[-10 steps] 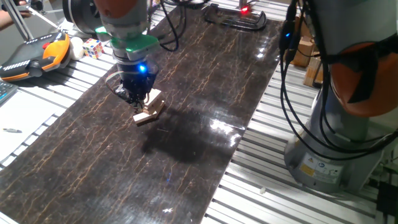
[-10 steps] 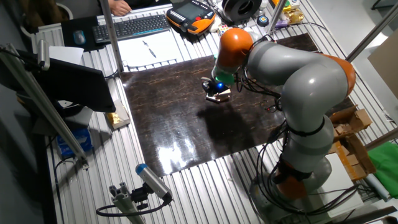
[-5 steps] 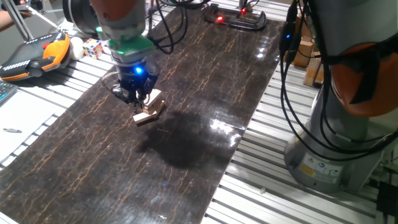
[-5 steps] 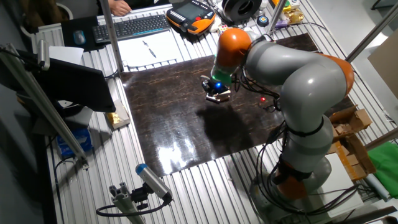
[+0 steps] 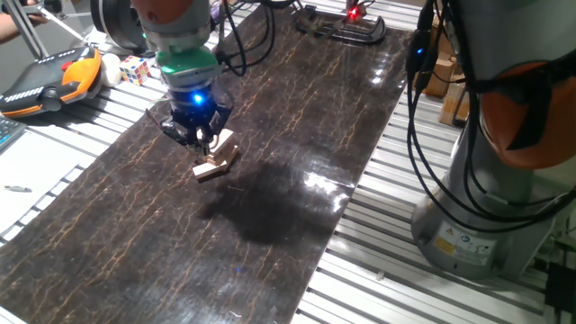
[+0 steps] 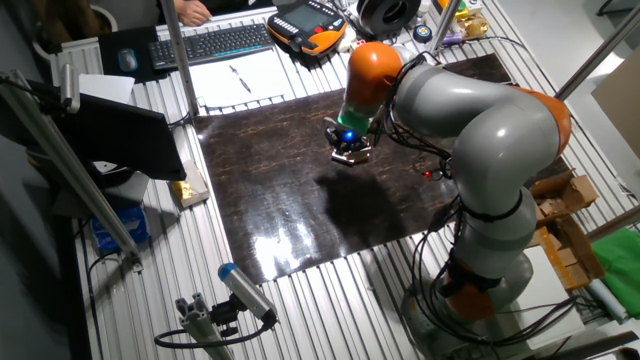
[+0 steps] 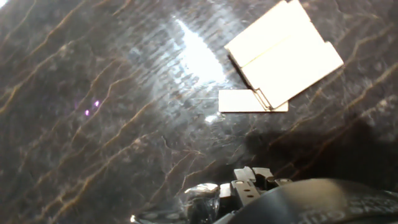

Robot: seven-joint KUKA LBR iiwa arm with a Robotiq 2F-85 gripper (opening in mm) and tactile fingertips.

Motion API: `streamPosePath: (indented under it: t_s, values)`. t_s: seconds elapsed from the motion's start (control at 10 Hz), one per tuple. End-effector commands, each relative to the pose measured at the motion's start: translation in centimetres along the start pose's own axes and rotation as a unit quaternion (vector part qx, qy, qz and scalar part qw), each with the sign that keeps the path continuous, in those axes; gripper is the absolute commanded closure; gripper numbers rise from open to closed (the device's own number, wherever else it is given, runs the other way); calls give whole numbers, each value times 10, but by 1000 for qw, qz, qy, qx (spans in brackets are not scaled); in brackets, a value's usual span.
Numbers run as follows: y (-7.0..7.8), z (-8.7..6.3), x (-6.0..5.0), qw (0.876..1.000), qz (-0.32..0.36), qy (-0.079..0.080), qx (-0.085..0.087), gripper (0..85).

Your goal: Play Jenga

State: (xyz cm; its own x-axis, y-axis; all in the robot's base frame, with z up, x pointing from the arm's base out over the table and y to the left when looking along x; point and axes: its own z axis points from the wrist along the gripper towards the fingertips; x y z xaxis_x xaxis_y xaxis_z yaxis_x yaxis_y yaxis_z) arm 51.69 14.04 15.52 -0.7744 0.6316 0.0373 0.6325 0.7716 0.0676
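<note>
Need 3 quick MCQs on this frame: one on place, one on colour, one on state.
1. The Jenga stack stands on:
A. the dark marbled mat
B. the keyboard
C. the bare slats

2. The light on the gripper is:
A. red
B. blue
C. white

3. One block at the stack's base:
A. stands on end
B. is gone
C. juts out sideways

Key: 1 A, mat lies under the stack; 2 B, blue glow above the fingers; 3 C, hand view shows it sticking out.
</note>
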Motion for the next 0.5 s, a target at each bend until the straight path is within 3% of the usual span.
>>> streamPosePath:
  t_s: [0.0, 0.4]
  values:
    - [0, 0, 0, 907, 421, -28, -14, 843]
    - [0, 0, 0, 904, 427, -31, -8, 843]
